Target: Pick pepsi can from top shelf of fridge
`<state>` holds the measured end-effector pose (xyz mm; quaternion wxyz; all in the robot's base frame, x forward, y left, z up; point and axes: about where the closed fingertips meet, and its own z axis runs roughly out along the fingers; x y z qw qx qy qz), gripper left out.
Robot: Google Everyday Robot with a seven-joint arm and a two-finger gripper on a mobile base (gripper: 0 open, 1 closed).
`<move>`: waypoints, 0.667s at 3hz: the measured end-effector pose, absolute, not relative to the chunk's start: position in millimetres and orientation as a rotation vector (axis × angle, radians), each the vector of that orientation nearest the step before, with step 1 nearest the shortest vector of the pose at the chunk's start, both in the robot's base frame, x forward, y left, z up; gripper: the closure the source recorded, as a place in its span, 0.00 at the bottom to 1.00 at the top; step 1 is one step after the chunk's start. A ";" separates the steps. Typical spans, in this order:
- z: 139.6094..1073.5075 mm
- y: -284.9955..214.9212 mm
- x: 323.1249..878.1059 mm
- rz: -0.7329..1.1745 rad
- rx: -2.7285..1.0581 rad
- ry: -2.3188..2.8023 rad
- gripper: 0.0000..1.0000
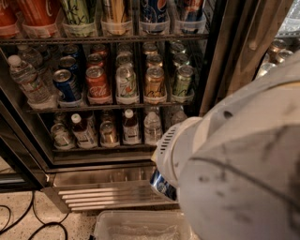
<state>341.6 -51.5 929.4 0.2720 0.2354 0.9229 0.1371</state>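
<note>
One pepsi can (154, 10) stands on the fridge (214, 70) top shelf (108, 40), while the gripper (165, 173) hangs low before the steel base (108, 192), mostly under the white arm (234, 178), its grip impossible to tell, with a blue can-like thing (161, 186) peeking there, so the pick is possibly done but unconfirmed.

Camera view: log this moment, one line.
pepsi can: on top shelf | arm: low right, before fridge base | blue object under arm: unclear | end effector: hidden behind arm
</note>
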 end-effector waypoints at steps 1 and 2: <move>929.4 -51.5 341.6 0.369 0.634 2.485 1.00; 929.4 -51.5 341.6 0.369 0.634 2.485 1.00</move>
